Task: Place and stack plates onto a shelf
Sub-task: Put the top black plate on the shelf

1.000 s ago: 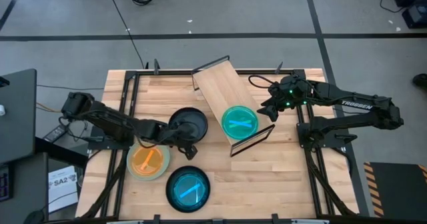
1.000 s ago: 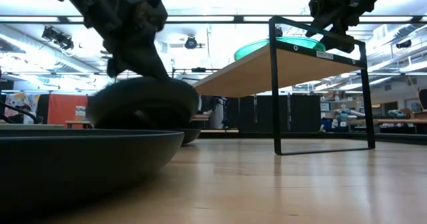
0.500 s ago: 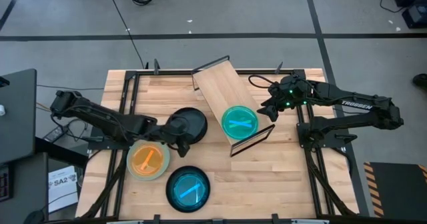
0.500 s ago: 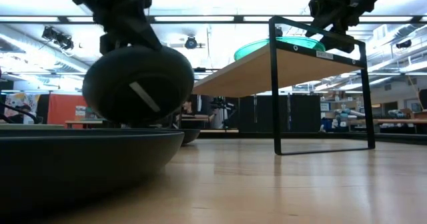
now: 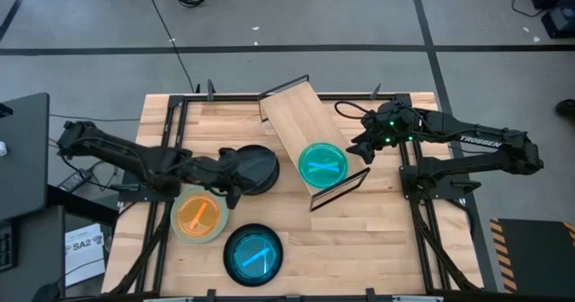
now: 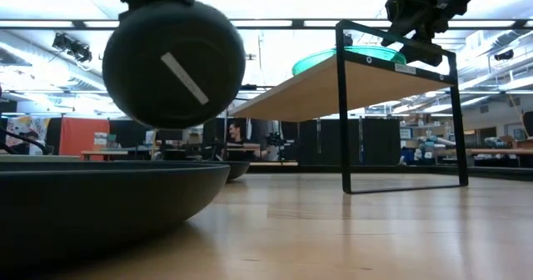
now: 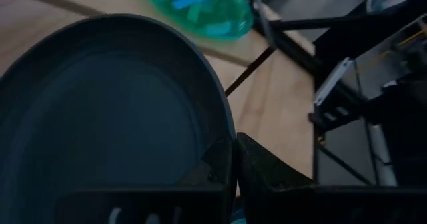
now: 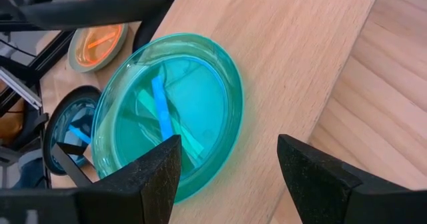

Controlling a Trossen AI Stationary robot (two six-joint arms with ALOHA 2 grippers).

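We see the left tool (image 5: 226, 173) clamped on the rim of the dark plate (image 5: 252, 168), its fingers (image 7: 257, 177) pinched tight on the edge. A second ago that plate sat low, blurred just above the tabletop (image 5: 377, 239) in the low view; now it hangs well clear of the wood, tipped up on edge so that its underside with a pale stripe faces the low camera (image 6: 174, 64). From above, the left arm has drawn back toward the tabletop's left edge, and the plate has shifted with it.

The shelf (image 5: 301, 122) stands slantwise across the middle of the tabletop, and the teal-green plate (image 5: 322, 162) rests on its near end, unmoved. The right tool (image 5: 361, 146) hovers just beside that plate with its fingers (image 8: 320, 177) spread wide and holding nothing, as before. The orange plate (image 5: 199, 216) and the blue plate (image 5: 253, 255) lie near the front edge, left of centre, unchanged.
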